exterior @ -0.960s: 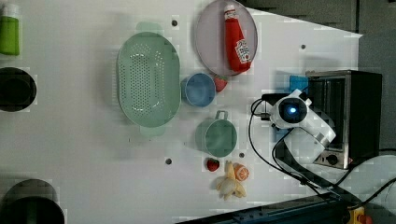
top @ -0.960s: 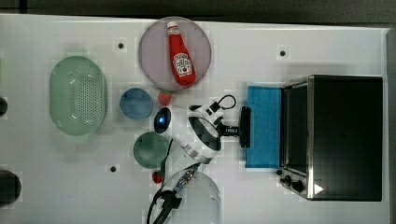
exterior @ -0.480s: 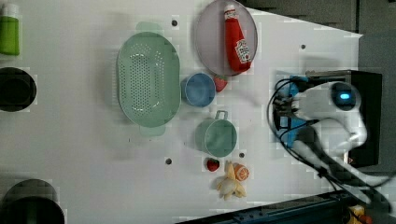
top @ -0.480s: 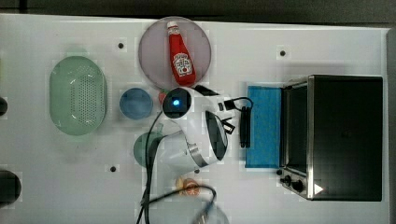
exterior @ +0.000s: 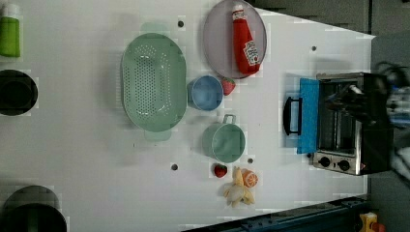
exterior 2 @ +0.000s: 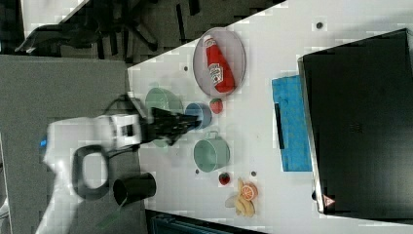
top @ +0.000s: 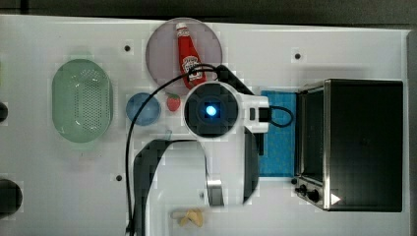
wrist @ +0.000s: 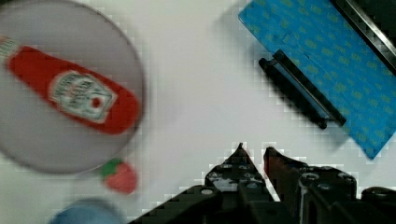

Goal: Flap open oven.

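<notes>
The oven (top: 364, 142) stands at the top view's right, its black top and silver front frame showing. Its blue glass door (top: 278, 132) lies flapped down flat on the white table, with the black bar handle (exterior: 290, 115) at its far edge. The wrist view has the door (wrist: 327, 60) and handle (wrist: 299, 88) lying apart from my gripper (wrist: 254, 150). The black fingertips (wrist: 240, 149) stand a narrow gap apart with nothing between them. In the right view my gripper (exterior 2: 195, 122) hangs high over the table, away from the oven (exterior 2: 360, 122).
A grey plate (top: 162, 54) holds a ketchup bottle (top: 188, 56). On the table sit a green colander (top: 81, 101), a blue bowl (top: 142, 109), a strawberry (top: 173, 102), a green mug (exterior: 223, 142) and a banana with an orange slice (exterior: 240, 186). Dark cups (exterior: 17, 92) line the left view's left edge.
My arm has risen and drawn back from the door handle toward the ketchup plate. The door stays flat open and the fingers have barely widened.
</notes>
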`<act>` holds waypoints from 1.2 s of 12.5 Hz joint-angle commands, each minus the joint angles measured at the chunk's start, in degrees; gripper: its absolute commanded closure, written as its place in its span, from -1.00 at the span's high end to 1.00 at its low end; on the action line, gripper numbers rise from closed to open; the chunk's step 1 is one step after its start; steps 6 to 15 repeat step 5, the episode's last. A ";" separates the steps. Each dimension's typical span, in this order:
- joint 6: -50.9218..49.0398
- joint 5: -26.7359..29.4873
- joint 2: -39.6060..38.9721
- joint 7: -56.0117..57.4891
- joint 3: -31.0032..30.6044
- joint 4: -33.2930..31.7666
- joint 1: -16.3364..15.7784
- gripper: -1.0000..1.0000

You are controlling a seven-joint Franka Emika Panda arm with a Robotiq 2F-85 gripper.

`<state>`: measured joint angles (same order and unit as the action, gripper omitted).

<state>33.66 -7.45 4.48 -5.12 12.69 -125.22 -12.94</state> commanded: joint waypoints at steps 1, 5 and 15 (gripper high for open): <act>-7.34 4.40 3.30 -2.70 0.16 3.00 0.28 -0.65; -19.32 4.58 6.30 -2.94 0.72 11.64 0.34 -0.65; -19.32 4.58 6.30 -2.94 0.72 11.64 0.34 -0.65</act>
